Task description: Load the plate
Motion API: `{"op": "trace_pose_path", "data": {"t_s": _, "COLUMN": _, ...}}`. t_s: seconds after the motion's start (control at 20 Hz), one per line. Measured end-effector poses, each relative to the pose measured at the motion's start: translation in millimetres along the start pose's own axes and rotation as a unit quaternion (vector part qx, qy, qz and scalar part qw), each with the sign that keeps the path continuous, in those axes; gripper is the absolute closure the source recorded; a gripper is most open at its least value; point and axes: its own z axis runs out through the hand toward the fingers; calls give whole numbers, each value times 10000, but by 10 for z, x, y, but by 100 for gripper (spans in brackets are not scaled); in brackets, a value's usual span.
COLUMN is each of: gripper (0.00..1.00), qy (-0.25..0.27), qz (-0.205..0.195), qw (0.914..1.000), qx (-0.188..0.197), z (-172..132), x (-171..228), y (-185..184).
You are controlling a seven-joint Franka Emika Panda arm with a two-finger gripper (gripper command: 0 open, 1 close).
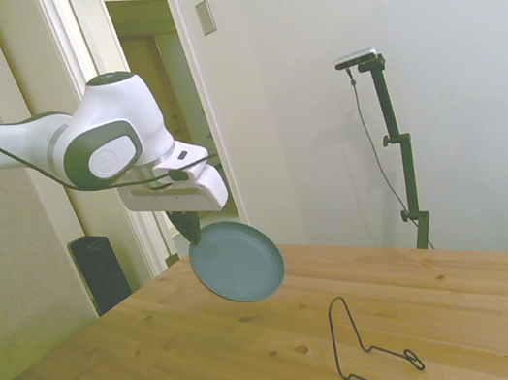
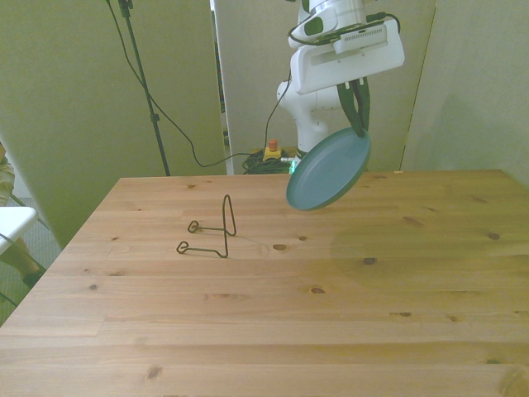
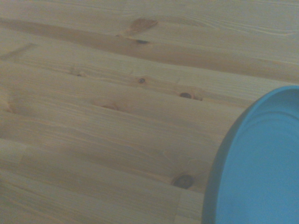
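Observation:
The plate (image 1: pixel 238 261) (image 2: pixel 328 169) is a small round teal dish with a shallow rim. It hangs tilted in the air above the table, well off the wood. My gripper (image 1: pixel 189 235) (image 2: pixel 359 126) is shut on its upper rim, dark fingers pinching the edge. In the wrist view the plate (image 3: pixel 261 168) fills one corner over bare wooden boards. A thin black wire stand (image 1: pixel 369 352) (image 2: pixel 212 231) sits upright on the table, apart from the plate and toward the front view's left.
The wooden table (image 2: pixel 273 322) spans both views, with its edges near the front and sides. A white object (image 2: pixel 12 222) pokes in at the front view's left edge. Cables and a red button (image 2: pixel 271 149) lie behind the table.

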Motion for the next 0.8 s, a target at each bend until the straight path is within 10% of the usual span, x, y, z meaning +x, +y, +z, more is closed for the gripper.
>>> {"op": "trace_pose_path", "data": {"t_s": 0.8, "gripper": 100, "qy": -325, "qz": -96, "qw": 9878, "qx": 1523, "z": -905, "x": 571, "y": 1454}}
